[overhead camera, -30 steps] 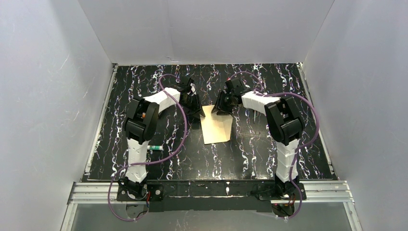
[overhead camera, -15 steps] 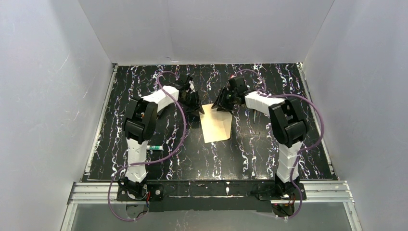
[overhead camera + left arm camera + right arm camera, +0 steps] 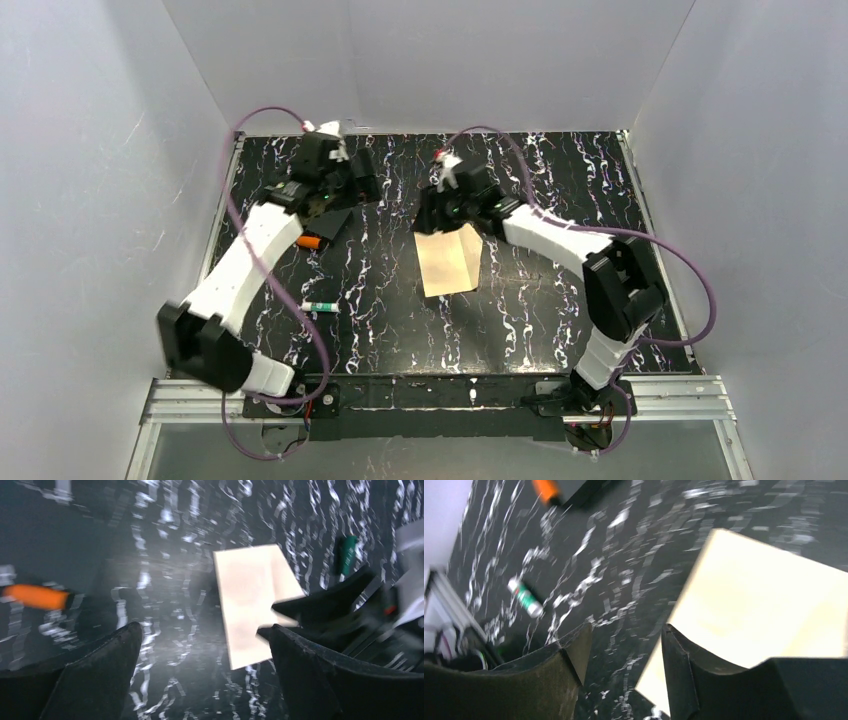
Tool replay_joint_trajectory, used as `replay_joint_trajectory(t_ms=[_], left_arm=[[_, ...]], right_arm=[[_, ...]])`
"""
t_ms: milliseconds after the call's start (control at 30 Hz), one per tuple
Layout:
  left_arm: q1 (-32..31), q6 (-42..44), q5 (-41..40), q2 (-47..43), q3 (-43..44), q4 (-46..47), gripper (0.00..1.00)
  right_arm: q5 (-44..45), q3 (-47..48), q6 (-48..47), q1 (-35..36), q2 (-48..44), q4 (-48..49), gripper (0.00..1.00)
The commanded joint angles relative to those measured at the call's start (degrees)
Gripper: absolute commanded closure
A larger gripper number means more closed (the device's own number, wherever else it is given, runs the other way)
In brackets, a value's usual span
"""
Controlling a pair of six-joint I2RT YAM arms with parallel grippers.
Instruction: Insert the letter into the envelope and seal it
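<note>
The cream envelope (image 3: 450,262) lies flat on the black marbled table, near the middle. It also shows as a pale rectangle, the envelope (image 3: 252,600), in the left wrist view and fills the right of the right wrist view (image 3: 764,605). The letter is out of view. My right gripper (image 3: 438,212) hovers at the envelope's far left corner, open with nothing between its fingers (image 3: 624,647); one finger overlaps the envelope's edge. Far to the left of the envelope, my left gripper (image 3: 352,183) stands wide open and empty (image 3: 205,645).
A black square card (image 3: 332,224) and an orange-tipped object (image 3: 312,242) lie under the left arm. A green-and-white stick (image 3: 322,306) lies nearer the front left. White walls enclose the table on three sides.
The left gripper let go at the envelope's far edge, opened wide and swung away to the back left. The right gripper opened and shifted left along the envelope's far edge.
</note>
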Motion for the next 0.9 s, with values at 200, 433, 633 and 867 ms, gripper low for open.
replay_joint_trajectory(t_ms=[200,433,633,867], left_arm=[[4.5,11.5,-22.31,-25.12,0.26,-12.79,0.02],[4.81,9.08,-23.98,-26.97,8.09,-19.89,0.02],[4.87,7.88,-20.54,-26.39,9.56,-21.83,0.02],[4.99,6.89,-19.48,-25.22,10.59,-22.79,0.02]], right_arm=[[4.05,14.55,-22.06,27.12,14.24,-1.09,0.22],[8.01,35.45,-29.4,33.09,31.3,-11.51,0.21],[9.64,45.56,-32.55,35.03,39.84,-17.07,0.24],[15.52,47.1,-31.89,35.73,41.96,-16.93,0.54]])
